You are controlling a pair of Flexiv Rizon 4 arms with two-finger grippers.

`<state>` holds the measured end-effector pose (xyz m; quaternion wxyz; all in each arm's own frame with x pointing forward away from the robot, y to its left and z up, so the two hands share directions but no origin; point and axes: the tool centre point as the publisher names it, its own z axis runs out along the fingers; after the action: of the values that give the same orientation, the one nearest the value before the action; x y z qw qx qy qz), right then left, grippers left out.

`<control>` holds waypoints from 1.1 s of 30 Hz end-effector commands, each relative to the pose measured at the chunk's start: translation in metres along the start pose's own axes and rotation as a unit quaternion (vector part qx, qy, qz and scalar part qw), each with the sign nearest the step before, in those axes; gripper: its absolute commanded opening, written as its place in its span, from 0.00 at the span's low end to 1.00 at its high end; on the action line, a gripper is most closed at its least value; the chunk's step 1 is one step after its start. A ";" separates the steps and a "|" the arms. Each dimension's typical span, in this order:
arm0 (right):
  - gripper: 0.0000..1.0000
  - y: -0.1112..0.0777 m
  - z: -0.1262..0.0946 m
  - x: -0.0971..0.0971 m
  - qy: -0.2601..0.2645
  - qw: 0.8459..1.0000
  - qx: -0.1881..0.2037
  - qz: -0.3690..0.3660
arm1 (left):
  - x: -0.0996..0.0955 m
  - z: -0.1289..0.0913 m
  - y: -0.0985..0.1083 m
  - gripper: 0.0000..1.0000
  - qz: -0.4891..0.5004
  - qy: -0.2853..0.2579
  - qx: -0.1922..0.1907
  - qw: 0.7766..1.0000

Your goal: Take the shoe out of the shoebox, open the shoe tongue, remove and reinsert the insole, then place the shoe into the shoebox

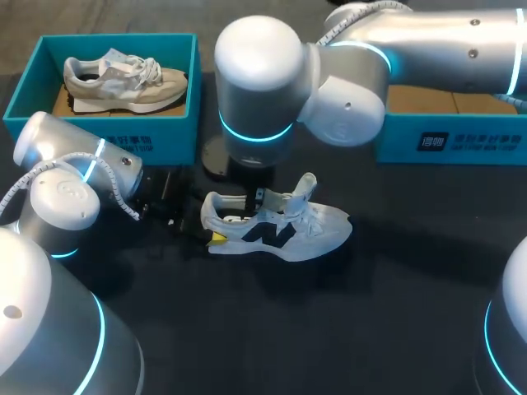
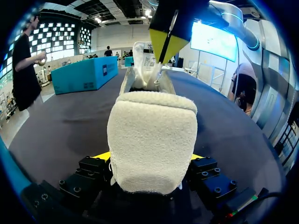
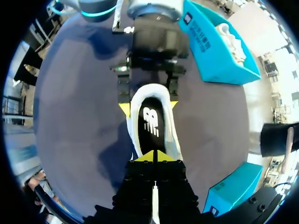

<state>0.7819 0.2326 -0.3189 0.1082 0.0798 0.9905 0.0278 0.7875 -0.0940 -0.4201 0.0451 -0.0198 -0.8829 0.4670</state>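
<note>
Left tool (image 2: 150, 157) is clamped on the heel of the white sneaker (image 1: 317, 234), one yellow tip on each side of the padded collar, both pressing in. Right tool (image 3: 154, 157) comes down from above with its yellow tips pressed together. It sits in the shoe's opening over the insole (image 3: 150, 122), and I can't tell whether anything is caught between the tips. The tongue (image 1: 306, 188) stands upright, pulled away from the opening, so the dark insole shows with a white logo on it. The sneaker rests on its sole on the bench (image 1: 370, 329), near the middle, heel towards the left arm (image 1: 74, 177), toe pointing to the right.

Out to the boxes now. The teal shoebox (image 1: 99, 132) sits at the far left corner, well apart from the sneaker. Inside it a beige sneaker (image 1: 123, 82) sits on its sole on brown card. A second teal box (image 1: 486, 132) stands at the far right, partly under the right arm (image 1: 428, 41), with brown card showing inside.

The white sneaker lies between the two boxes and nearer the camera, touching neither. Dark bench surface stretches broadly ahead of the toe and along the near side.

There is dark print on the shoebox's front wall, and a dark label (image 1: 431, 141) with white print sits on the second box.
</note>
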 end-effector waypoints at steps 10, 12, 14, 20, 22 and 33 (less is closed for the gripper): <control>0.00 -0.001 0.032 -0.008 0.032 0.999 0.006 -0.037 | 0.000 0.005 0.004 0.00 0.000 0.001 -0.002 1.000; 0.00 -0.002 0.036 -0.010 0.038 0.998 0.008 -0.039 | 0.000 0.005 0.004 0.00 0.000 0.001 -0.002 1.000; 0.00 -0.003 0.040 -0.011 0.045 0.998 0.011 -0.040 | 0.000 0.005 0.004 0.00 0.000 0.001 -0.002 1.000; 0.00 -0.001 0.047 -0.009 0.063 0.996 0.021 -0.051 | 0.000 0.005 0.004 0.00 0.000 0.001 -0.002 1.000; 0.00 0.001 0.048 -0.007 0.071 0.996 0.026 -0.057 | 0.000 0.005 0.004 0.00 0.000 0.001 -0.002 1.000; 0.00 -0.001 0.050 0.003 0.114 0.990 0.046 -0.068 | 0.000 0.005 0.004 0.00 0.000 0.001 -0.002 1.000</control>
<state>0.7887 0.2319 -0.3660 -0.0065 0.0114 0.9998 -0.0149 0.7875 -0.0941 -0.4200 0.0452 -0.0199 -0.8829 0.4671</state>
